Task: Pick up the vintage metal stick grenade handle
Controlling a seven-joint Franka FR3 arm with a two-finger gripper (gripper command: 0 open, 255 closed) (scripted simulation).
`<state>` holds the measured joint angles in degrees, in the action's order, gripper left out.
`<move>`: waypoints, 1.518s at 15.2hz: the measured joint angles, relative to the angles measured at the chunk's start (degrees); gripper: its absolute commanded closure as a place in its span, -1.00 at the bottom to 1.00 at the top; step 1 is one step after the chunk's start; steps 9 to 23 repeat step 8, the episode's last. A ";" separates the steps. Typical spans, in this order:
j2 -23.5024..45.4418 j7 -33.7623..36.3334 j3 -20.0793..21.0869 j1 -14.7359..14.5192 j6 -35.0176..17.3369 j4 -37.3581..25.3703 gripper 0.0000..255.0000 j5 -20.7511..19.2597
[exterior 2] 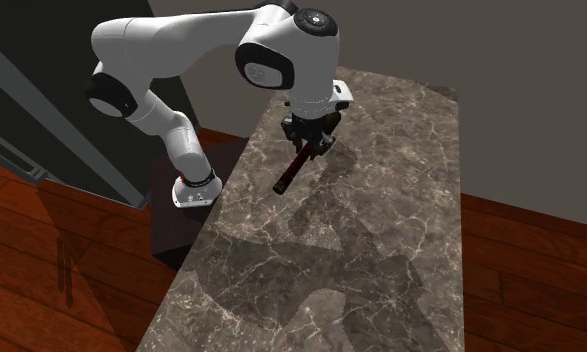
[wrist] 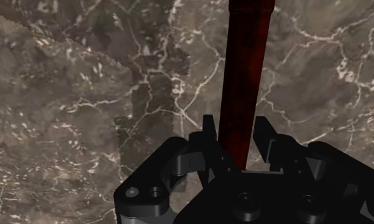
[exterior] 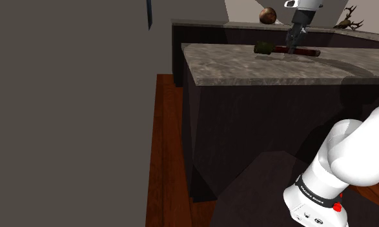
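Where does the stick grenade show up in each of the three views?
Shoulder view: the stick grenade lies on the far countertop, upper right, under the tool.
Second exterior view: its dark red handle juts from the tool, upper centre.
Wrist view: the handle runs straight out between the fingers.
Shared landmark: the veined marble countertop.

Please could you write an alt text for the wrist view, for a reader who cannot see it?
A black end effector clasps a dark red handle between its two fingers. The handle runs straight away from it over a brown-grey marbled countertop with pale veins.
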<state>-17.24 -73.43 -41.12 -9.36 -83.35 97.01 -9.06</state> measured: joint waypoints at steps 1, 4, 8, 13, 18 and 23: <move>0.33 -0.18 -0.11 -0.06 0.64 -0.92 1.00 0.18; 1.57 -0.57 -0.37 -0.35 3.06 -4.36 1.00 0.88; 3.62 -1.69 -1.28 -0.59 5.98 -8.95 1.00 1.98; 3.62 -1.69 -1.28 -0.59 5.98 -8.95 1.00 1.98; 3.62 -1.69 -1.28 -0.59 5.98 -8.95 1.00 1.98; 3.62 -1.69 -1.28 -0.59 5.98 -8.95 1.00 1.98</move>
